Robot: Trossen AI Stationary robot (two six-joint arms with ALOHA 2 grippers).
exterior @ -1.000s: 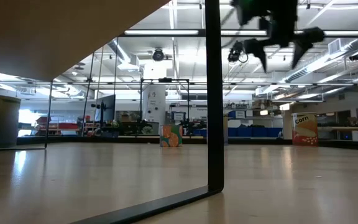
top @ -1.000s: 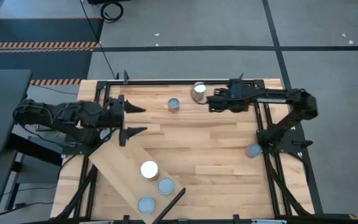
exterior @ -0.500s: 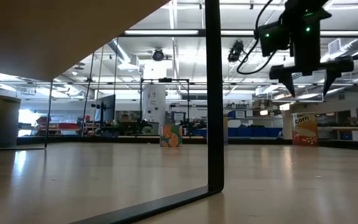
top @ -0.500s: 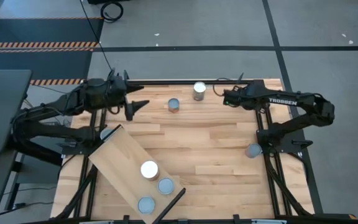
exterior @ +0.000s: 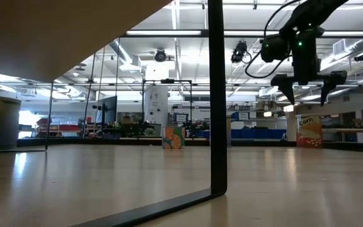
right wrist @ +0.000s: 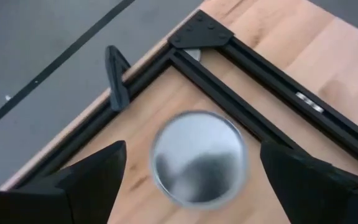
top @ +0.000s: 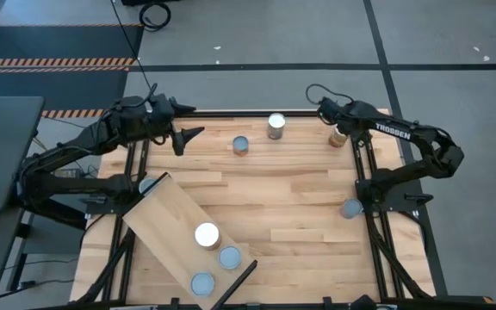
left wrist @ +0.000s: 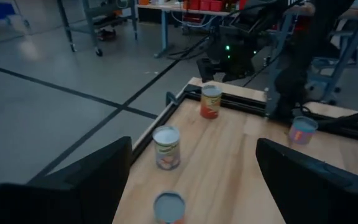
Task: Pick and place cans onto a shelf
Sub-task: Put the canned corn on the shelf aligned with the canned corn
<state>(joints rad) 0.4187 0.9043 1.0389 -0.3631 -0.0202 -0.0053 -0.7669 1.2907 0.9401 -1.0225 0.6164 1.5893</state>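
Underneath everything lies the butcher-block tabletop (top: 308,198). Well back from the left gripper's fingers, the pale shelf (top: 164,222) lies slantwise on it, the dark bar (top: 236,279) at the end farthest from those fingers.

Next in size, the left arm (top: 67,159) and the right arm (top: 420,151) both reach toward the table's far edge.

The left gripper (top: 188,123) hangs by one far corner, its fingers (left wrist: 86,180) spread wide with nothing between them. The right gripper (top: 337,129) hangs by the other far corner, raised clear of the wood in the low view. Its fingers (right wrist: 86,174) are also spread apart and grip nothing.

Smallest are the cans. Three stand on the shelf, well behind the left fingers: a white-topped can (top: 207,234), a grey-blue one (top: 229,257) and another (top: 202,283) nearest the bar. Ahead of the left fingers a blue-topped can (left wrist: 168,207) comes first, then a silvery labelled can (left wrist: 168,146). Directly below the right fingers, centred in their gap and untouched by either, stands an orange-labelled can (right wrist: 197,157). A last can (top: 350,208) sits at the table's edge by the right arm's base, well behind the right fingers.
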